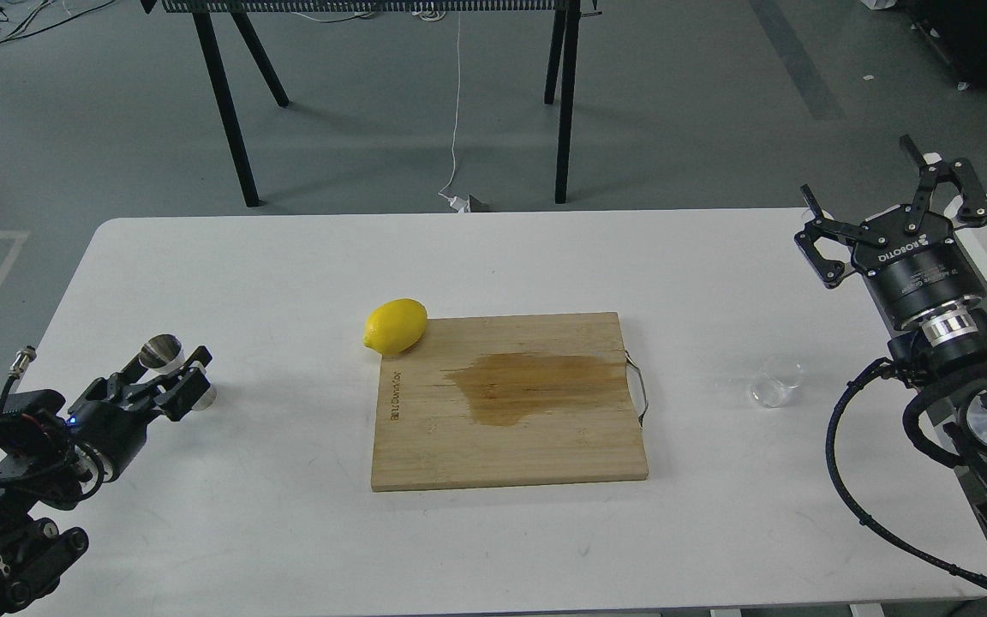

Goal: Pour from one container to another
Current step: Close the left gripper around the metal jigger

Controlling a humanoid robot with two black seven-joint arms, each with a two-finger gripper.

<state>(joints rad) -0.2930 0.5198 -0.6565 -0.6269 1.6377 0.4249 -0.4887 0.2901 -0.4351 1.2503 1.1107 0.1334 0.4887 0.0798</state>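
Observation:
The steel jigger [161,352] stands at the table's left; its shiny top rim shows above my left gripper [170,382]. That gripper is open, low by the table, with its fingers on either side of the jigger's waist, and it hides most of the lower cone. Contact cannot be made out. The small clear glass cup [776,381] sits on the table at the right, beyond the board's handle. My right gripper [855,170] hangs open well above and behind the cup, pointing away from me, about level, with nothing in it.
A bamboo cutting board [425,454] with a dark wet stain [536,386] lies mid-table. A lemon [395,326] rests at the board's far left corner. Black stand legs [566,103] rise from the floor behind the white table [288,257].

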